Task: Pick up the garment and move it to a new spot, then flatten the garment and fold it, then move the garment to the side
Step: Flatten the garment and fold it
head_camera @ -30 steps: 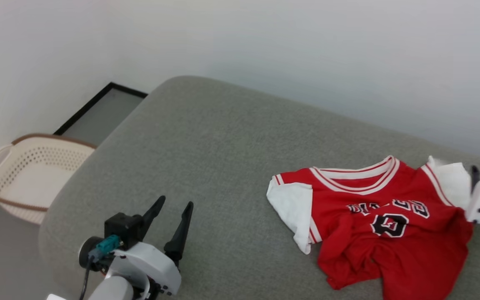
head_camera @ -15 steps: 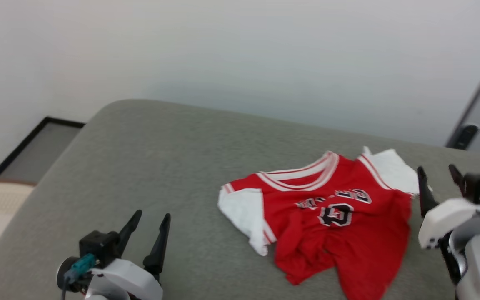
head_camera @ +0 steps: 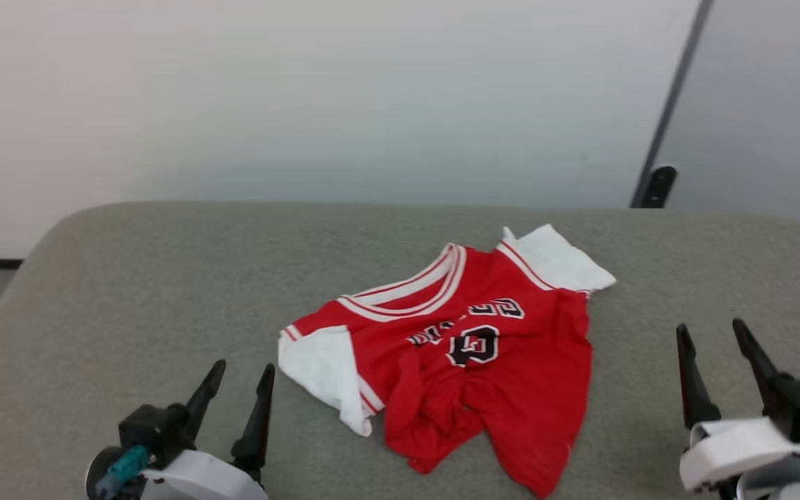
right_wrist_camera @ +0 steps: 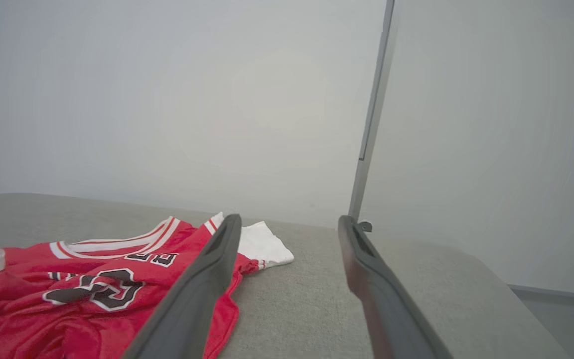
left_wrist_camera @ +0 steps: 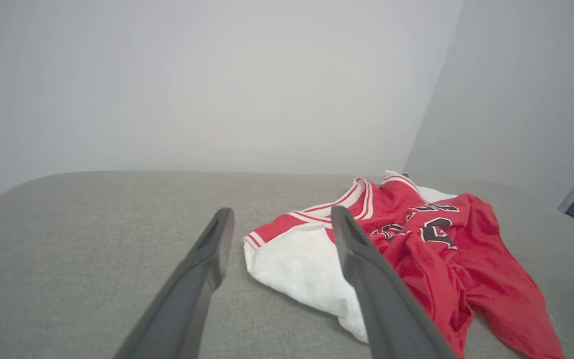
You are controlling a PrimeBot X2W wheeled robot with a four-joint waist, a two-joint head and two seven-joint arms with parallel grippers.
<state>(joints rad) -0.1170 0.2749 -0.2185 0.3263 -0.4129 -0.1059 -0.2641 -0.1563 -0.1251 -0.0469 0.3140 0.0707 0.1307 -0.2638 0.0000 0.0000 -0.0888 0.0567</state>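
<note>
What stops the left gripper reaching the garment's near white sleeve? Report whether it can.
Probably yes. The left gripper stands open, and only bare grey cushion lies between it and the white sleeve of the garment; nothing is in the way.

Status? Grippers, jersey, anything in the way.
Left gripper and right gripper: jaws open, empty, one on either side of the jersey. Jersey rumpled on the grey cushion, not yet folded. No obstacle seen.
</note>
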